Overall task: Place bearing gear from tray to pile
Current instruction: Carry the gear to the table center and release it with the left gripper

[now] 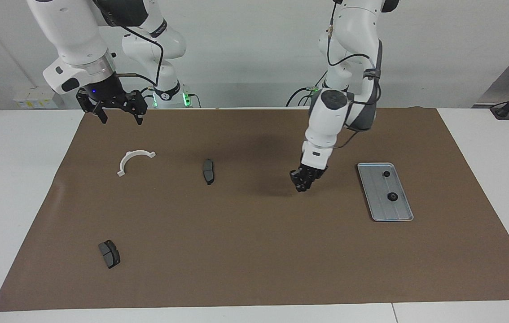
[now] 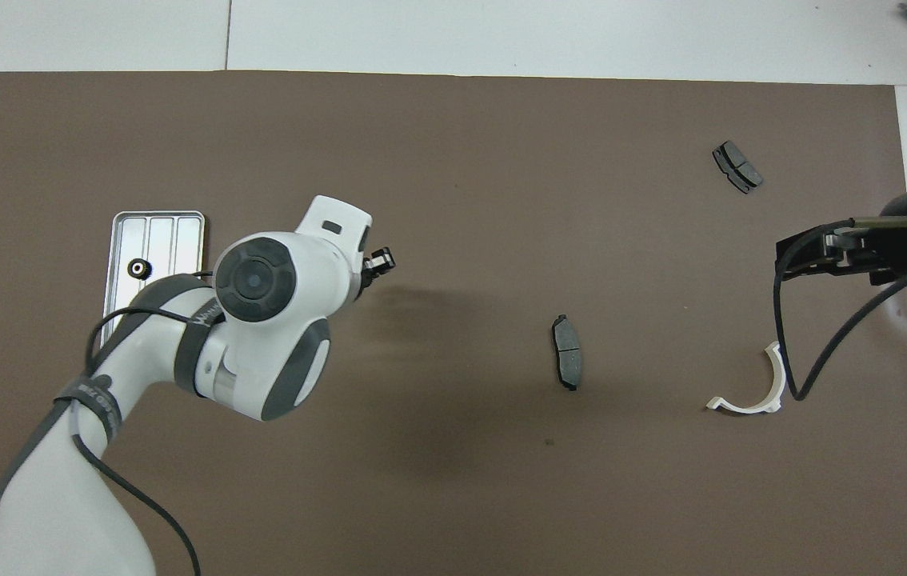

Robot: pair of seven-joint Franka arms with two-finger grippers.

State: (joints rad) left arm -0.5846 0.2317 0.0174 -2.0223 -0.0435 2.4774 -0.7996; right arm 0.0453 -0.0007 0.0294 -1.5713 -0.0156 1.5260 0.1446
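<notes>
The left gripper (image 1: 301, 185) hangs over bare mat between the tray (image 1: 397, 214) and the nearest brake pad (image 1: 208, 171), nearly closed, apparently on a small part I can't make out. Two gears (image 1: 391, 196) sit on the tray, so most work seems left. The right gripper (image 1: 120, 113) waits, spread wide, above the mat's edge near the white bracket (image 1: 134, 160).

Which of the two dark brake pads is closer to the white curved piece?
The brake pad near the mat's middle, beside the white half-ring bracket. The other brake pad lies alone, farther from the robots.
</notes>
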